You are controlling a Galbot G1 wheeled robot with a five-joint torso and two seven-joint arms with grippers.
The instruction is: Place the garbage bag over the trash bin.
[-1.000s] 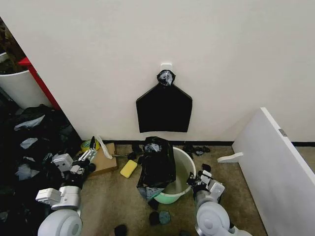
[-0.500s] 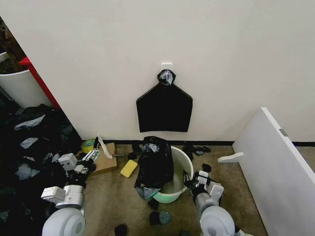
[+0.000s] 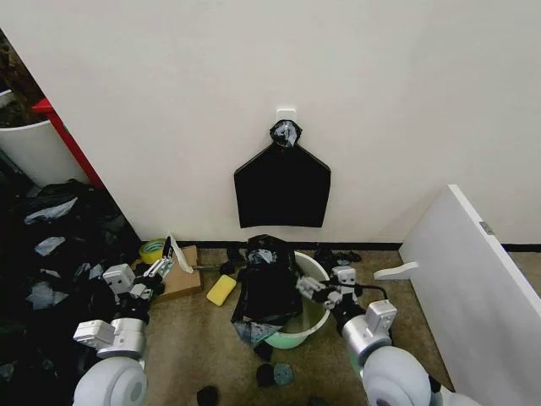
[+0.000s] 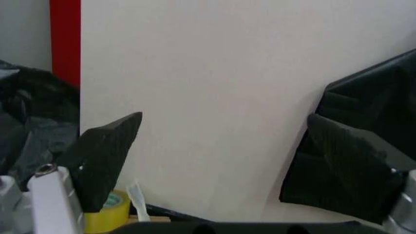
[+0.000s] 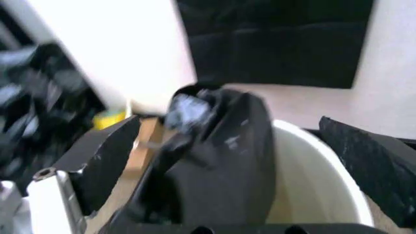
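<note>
Head view: the trash bin (image 3: 314, 311) stands on the floor at lower centre of the frame, near the wall base. The garbage bag (image 3: 268, 288) is draped over the bin's left rim, part hanging outside and part inside; the right half of the rim is uncovered. The right gripper (image 3: 324, 290) is at lower centre-right, over the bin's open mouth just right of the bag, fingers spread and holding nothing. The left gripper (image 3: 159, 269) sits at lower left, well apart from the bin, fingers parted and empty. A yellow tape roll (image 3: 153, 250) lies beside it. A flat black bundle (image 3: 281, 188) hangs on the wall at centre. No legible writing appears on any item.

Left wrist view: the two dark fingers (image 4: 104, 158) stand wide apart — only white wall between them. The tape roll (image 4: 107, 215) is at the lower left.

Right wrist view: the fingers (image 5: 107, 161) are spread, the garbage bag (image 5: 217, 161) and the bin's pale rim (image 5: 312, 168) between them at centre frame. No labels readable.
</note>
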